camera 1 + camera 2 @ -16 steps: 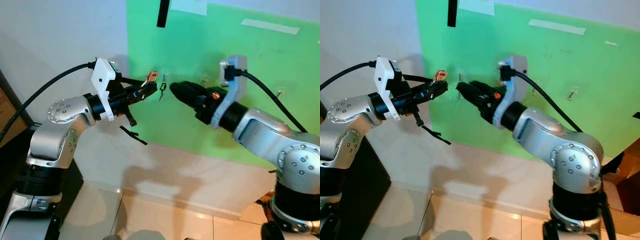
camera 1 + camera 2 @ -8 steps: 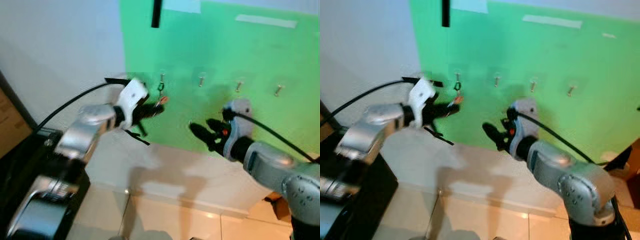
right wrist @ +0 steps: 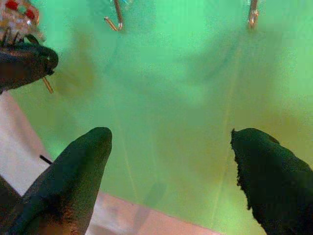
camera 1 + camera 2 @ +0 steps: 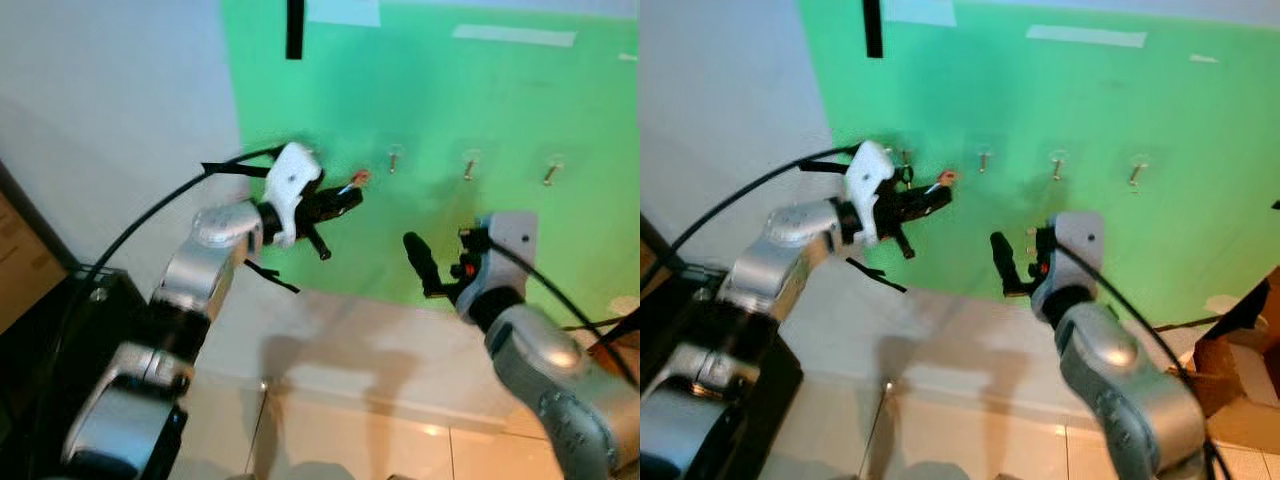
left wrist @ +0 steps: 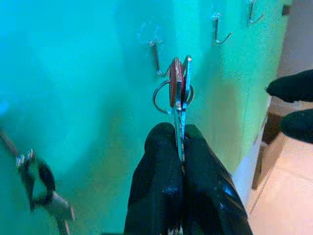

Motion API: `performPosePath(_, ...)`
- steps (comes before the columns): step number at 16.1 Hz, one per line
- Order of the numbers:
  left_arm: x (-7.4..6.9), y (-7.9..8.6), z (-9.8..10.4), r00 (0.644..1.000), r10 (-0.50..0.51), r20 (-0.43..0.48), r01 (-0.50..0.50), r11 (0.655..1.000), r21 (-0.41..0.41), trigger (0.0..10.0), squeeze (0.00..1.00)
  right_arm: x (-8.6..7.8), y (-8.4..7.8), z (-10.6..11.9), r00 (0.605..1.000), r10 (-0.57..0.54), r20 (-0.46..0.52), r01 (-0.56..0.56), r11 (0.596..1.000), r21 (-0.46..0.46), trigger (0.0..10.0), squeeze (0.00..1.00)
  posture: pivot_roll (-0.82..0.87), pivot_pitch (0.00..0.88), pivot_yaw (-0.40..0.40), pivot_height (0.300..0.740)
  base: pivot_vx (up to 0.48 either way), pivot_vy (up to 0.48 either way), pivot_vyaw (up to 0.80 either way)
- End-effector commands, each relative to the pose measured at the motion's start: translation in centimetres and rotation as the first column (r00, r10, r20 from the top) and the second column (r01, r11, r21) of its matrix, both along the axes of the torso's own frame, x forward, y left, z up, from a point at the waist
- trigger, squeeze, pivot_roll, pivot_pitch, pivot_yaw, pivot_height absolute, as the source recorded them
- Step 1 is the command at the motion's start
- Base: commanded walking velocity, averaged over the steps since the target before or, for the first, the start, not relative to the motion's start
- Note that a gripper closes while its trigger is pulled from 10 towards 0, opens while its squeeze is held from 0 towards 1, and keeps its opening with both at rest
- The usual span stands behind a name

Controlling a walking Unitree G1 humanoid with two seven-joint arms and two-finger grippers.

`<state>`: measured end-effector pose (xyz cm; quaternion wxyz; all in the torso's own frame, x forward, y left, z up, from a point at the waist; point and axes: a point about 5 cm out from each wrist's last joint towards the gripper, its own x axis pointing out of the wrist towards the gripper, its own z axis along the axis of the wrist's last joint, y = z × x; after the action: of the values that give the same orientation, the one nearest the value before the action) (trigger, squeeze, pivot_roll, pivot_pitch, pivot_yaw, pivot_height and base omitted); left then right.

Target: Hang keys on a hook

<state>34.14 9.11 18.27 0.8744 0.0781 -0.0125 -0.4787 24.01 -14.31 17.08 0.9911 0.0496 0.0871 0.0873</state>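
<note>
Keys on a silver split ring (image 5: pixel 178 87) sit clamped between the two black fingers of the left claw (image 5: pixel 179 147), blades pinched flat so the ring projects forward and free of the fingertips. This grip leaves the ring opening exposed, which the hook tip needs in order to pass through.

The left claw is raised at the green wall panel (image 4: pixel 480 110), with the ring just beside a small metal wall hook (image 5: pixel 155 56) and not yet over it. Several similar hooks (image 4: pixel 468 165) run in a row along the panel. A dark key bunch (image 5: pixel 41 188) already hangs further along the panel.

The right claw (image 3: pixel 171 161) has its fingers well apart and holds nothing. It is lower and clear of the hook row, probably to keep the approach unobstructed.

Judgement: the remaining step is to align the ring with the hook tip and lower it on; a slight misalignment would deflect the ring against the panel.
</note>
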Motion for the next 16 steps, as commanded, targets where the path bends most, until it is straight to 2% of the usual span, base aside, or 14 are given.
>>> performPosePath(1,-0.6,0.3,0.2,1.0,0.015,0.018,-0.015,1.0,-0.024,0.0,0.0,-0.1,0.1,0.4,0.999,-0.005,0.047,0.005,1.0,0.017,10.0,1.0,-0.15,0.0,0.025,0.74,0.0,0.0,0.0)
performPosePath(2,-1.4,0.4,-0.3,1.0,0.017,0.019,-0.017,1.0,-0.014,0.0,0.0,0.0,-0.1,0.1,0.999,-0.012,0.052,0.01,0.999,0.033,10.0,1.0,-0.14,0.0,0.013,0.74,0.0,0.0,0.0)
performPosePath(3,-1.5,0.4,-0.4,1.0,0.019,0.02,-0.019,1.0,-0.009,0.0,0.0,0.1,-0.2,0.1,0.998,-0.014,0.053,0.012,0.999,0.034,10.0,1.0,-0.14,0.0,0.009,0.74,0.0,0.0,0.0)
performPosePath(4,-2.1,1.0,-0.8,0.995,0.075,0.063,-0.076,0.997,0.023,10.0,0.0,0.4,-0.9,-0.5,0.998,-0.042,0.05,0.041,0.999,0.008,10.0,0.0,-0.14,0.0,-0.003,0.74,0.0,0.0,0.0)
performPosePath(5,-2.2,1.4,-0.7,0.992,0.103,0.077,-0.105,0.994,0.018,10.0,0.0,0.5,-1.1,-0.7,0.997,-0.056,0.044,0.056,0.998,0.0,10.0,0.0,-0.14,0.0,-0.001,0.74,0.0,0.0,0.0)
performPosePath(7,-2.7,3.2,-1.4,0.967,0.255,0.004,-0.255,0.967,-0.019,10.0,0.0,-0.2,-1.4,-2.2,0.996,-0.094,0.009,0.094,0.995,-0.017,10.0,0.0,-0.14,0.0,0.025,0.74,0.0,0.0,0.0)
performPosePath(8,-3.0,3.6,-1.5,0.959,0.285,-0.014,-0.285,0.958,-0.024,10.0,0.0,-0.5,-1.3,-2.6,0.995,-0.102,-0.006,0.102,0.995,-0.003,10.0,0.0,-0.13,0.0,0.032,0.74,0.0,0.0,0.0)
performPosePath(11,-3.3,4.0,-1.7,0.941,0.337,-0.025,-0.337,0.941,-0.015,10.0,0.0,-0.6,-1.2,-3.5,0.993,-0.116,-0.033,0.116,0.993,-0.008,10.0,0.0,-0.13,0.0,0.036,0.74,0.0,0.0,0.0)
performPosePath(16,-3.6,4.3,-1.9,0.923,0.385,-0.006,-0.385,0.923,-0.001,10.0,0.0,-0.6,-1.4,-3.8,0.991,-0.127,-0.038,0.127,0.992,0.021,10.0,0.0,-0.13,0.0,0.03,0.74,0.0,0.0,-0.74)
